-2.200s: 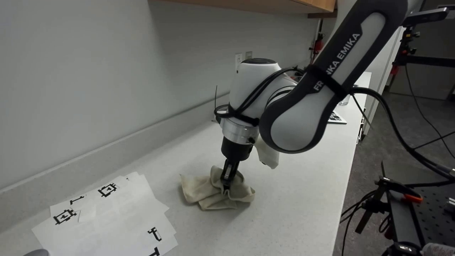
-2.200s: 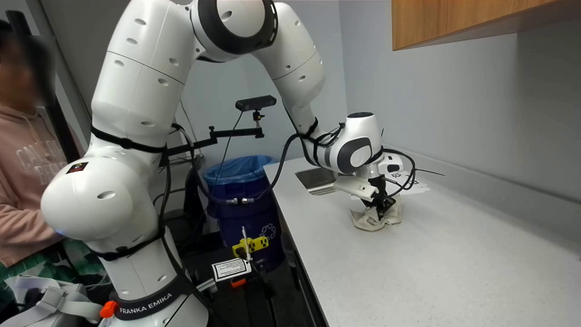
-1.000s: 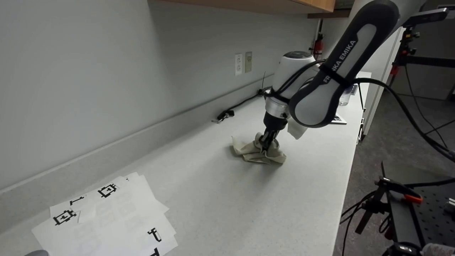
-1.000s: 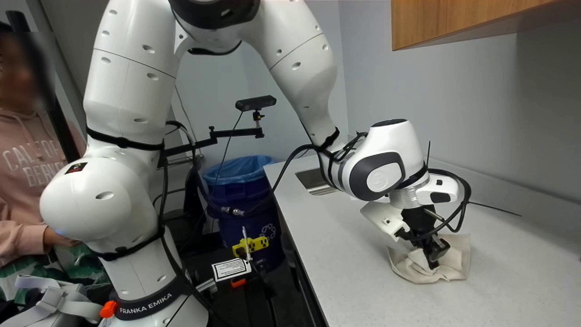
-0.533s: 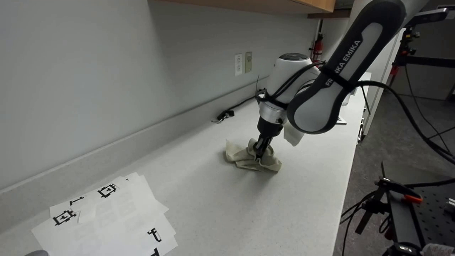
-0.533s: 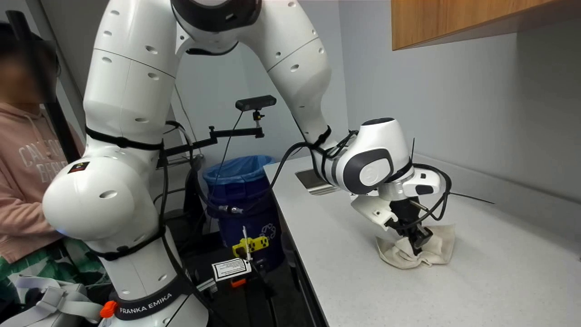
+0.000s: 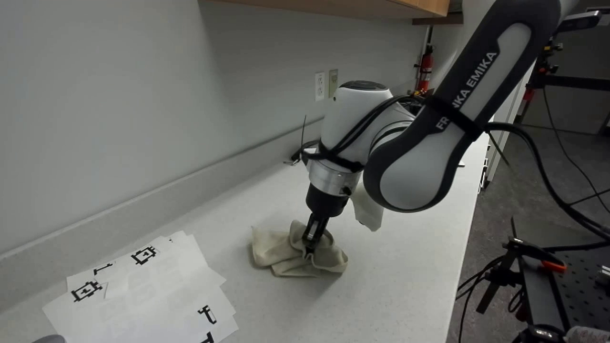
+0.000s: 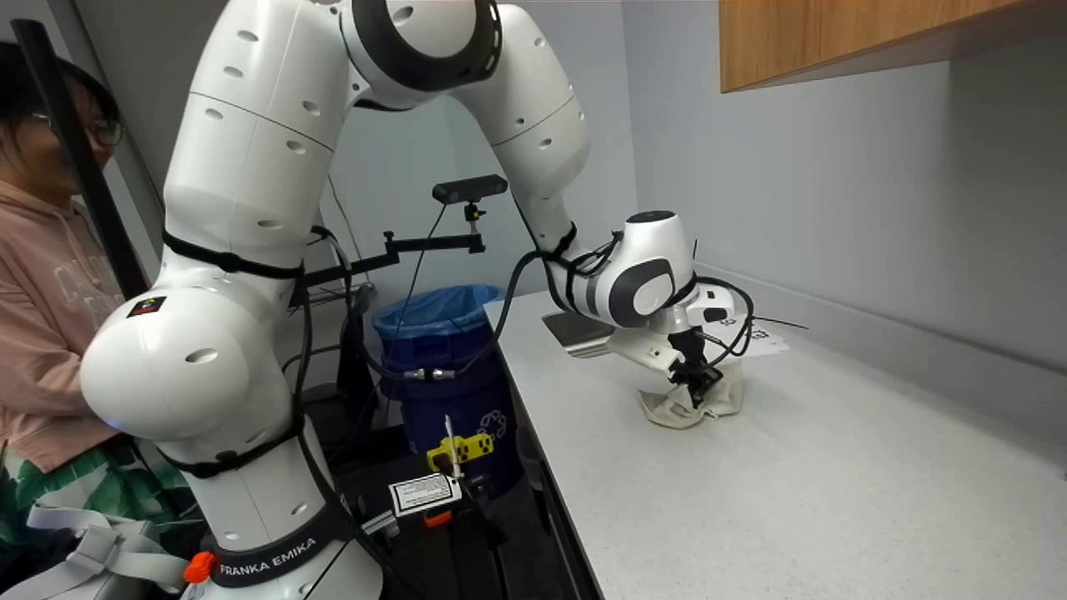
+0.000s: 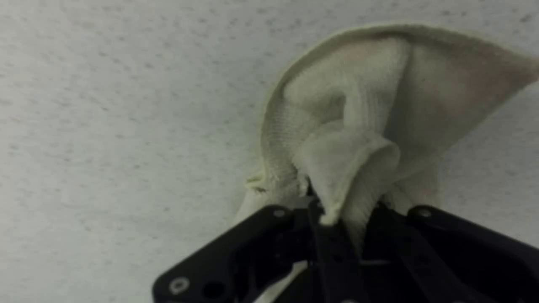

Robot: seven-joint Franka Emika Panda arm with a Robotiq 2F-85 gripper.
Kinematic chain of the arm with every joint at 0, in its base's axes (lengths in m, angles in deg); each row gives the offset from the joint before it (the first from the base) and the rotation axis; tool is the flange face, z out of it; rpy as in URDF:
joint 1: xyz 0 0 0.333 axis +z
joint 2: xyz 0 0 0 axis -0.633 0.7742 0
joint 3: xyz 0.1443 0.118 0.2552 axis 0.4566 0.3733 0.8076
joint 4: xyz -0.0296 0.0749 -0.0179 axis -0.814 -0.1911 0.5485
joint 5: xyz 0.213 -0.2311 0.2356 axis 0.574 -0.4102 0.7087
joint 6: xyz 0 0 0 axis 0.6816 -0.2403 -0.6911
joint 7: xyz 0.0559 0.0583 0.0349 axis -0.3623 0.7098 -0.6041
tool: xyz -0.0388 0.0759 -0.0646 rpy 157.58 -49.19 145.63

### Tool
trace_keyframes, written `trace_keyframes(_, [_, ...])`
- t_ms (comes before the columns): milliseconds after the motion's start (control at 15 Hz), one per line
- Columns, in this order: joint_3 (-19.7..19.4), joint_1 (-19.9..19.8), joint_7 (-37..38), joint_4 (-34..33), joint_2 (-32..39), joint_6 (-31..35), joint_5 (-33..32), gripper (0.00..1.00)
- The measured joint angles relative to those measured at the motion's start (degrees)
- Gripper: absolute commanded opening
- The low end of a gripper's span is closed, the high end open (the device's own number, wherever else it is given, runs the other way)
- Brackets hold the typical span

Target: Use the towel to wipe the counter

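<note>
In the wrist view, your gripper (image 9: 348,210) has its fingers (image 9: 324,248) close together, parted only by cloth: you have a bunched fold of the towel (image 9: 345,151) pinched between them. Past your fingertips the beige towel fans out into a rounded hem and, toward the right of that view, a pointed corner. In both exterior views it lies crumpled on the speckled white counter (image 7: 391,286), between the wall-side edge and the front edge and apart from both, its folds standing up around your slanted fingertips. Above it, your arm (image 7: 414,166) reaches in across the front edge.

Near the towel but apart from it, along the wall-side edge, you have overlapping white sheets (image 7: 152,286) with black printed marks. In an exterior view, a metal sink (image 8: 588,346) is set toward the counter's far front corner. Further along the wall-side edge, a small black item (image 7: 296,156) is partly hidden by your arm; you cannot make out what it is. On the wall (image 7: 157,105) above that edge you see a white outlet (image 7: 320,86) with a beige plate (image 7: 333,83) just beside it.

Off the front edge, in an exterior view, are a blue bin (image 8: 442,367), a camera (image 8: 469,189) on a bracket, and a person (image 8: 50,333) in a pink top beside your arm's lower part. Farther off, beyond your arm, a red fire extinguisher (image 7: 425,71) shows.
</note>
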Motion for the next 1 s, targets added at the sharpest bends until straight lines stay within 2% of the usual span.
trace_keyframes(200, [3.7,-0.4,-2.6,-2.0,1.1,-2.0,0.5,0.02])
trace_keyframes(467, [4.1,-0.8,-4.1,-2.9,1.3,-3.6,0.8,0.02])
trace_keyframes(667, [2.3,-1.2,-4.1,-2.4,0.8,-3.6,0.8,0.02])
trace_keyframes(1000, [-3.5,-3.4,-4.0,2.0,-1.7,-1.2,0.8,0.02])
